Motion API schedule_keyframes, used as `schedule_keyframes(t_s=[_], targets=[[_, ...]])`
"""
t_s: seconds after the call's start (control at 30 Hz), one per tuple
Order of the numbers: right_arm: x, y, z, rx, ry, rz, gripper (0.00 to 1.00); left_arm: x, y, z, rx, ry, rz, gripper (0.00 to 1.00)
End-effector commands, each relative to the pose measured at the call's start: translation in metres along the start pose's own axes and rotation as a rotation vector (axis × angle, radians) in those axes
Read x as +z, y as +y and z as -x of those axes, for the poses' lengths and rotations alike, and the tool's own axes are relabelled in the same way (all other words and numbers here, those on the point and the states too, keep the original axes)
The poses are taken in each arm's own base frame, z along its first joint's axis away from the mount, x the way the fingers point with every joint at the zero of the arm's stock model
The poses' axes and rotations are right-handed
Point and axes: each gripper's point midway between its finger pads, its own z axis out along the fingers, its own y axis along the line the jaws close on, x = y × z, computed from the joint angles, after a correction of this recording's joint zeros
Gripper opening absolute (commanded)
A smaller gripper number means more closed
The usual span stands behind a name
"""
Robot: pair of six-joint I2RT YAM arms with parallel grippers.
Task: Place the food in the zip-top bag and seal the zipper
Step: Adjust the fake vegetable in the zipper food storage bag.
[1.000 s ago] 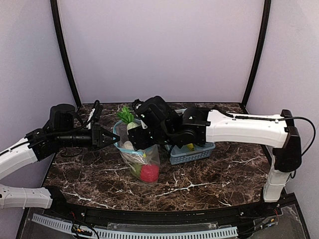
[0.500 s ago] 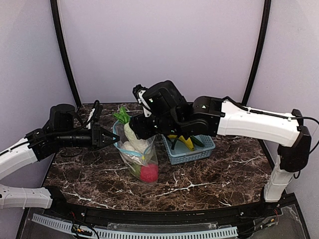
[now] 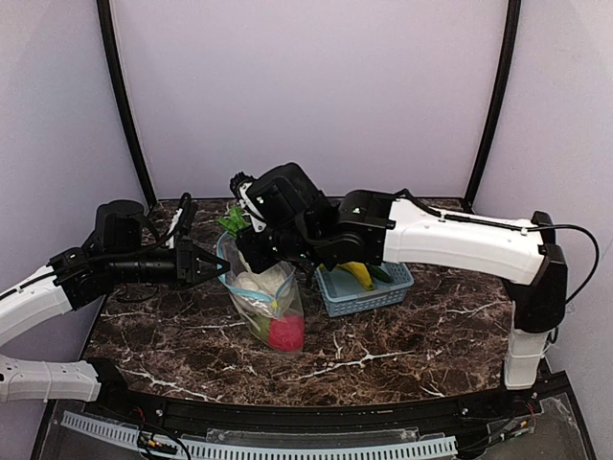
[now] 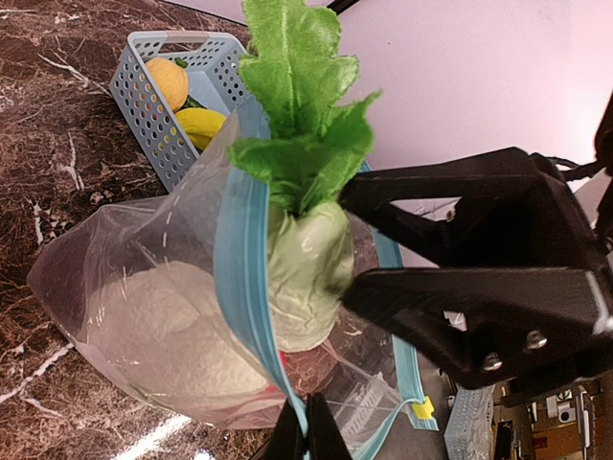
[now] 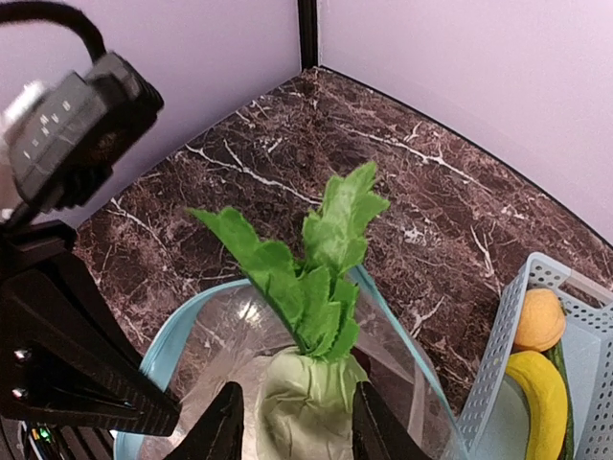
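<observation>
Right gripper [image 5: 299,393] fingers astride the leafy white vegetable [image 5: 306,422], upright and half inside the bag [image 4: 124,316]; cannot tell if pinching. Press it below the zipper [image 4: 235,268], with left gripper [image 4: 302,431] pinching the rim.

White arm shells [image 3: 469,244]; black joints [image 3: 541,287]; black fingers [image 5: 225,426]; black cables [image 5: 57,10].

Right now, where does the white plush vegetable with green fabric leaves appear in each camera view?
Top external: the white plush vegetable is left of centre, its leaves above the clear plastic bag's mouth.
Left wrist: centre, upright in the bag's mouth.
Right wrist: bottom centre, leaves reaching mid-frame.
Shared landmark: the light blue lattice basket: to its right, but upper left in left wrist.
</observation>
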Motion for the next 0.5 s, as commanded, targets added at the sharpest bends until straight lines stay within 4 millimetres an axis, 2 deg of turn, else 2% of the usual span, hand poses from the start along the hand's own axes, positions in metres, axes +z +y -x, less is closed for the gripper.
schedule_keyframes(t_s=[0.0,0.2,0.47], targets=[[0.019,0.005,-0.024,-0.011,0.066,-0.014,0.35,-0.004,-0.002,0.004,0.014,-0.022,-0.009,0.01],[0.04,-0.023,-0.071,0.054,0.197,-0.091,0.3,-0.004,-0.002,0.004,0.012,-0.024,-0.008,0.01],[0.049,-0.036,-0.088,0.057,0.244,-0.123,0.3,-0.003,-0.002,0.004,0.012,-0.023,-0.007,0.01]])
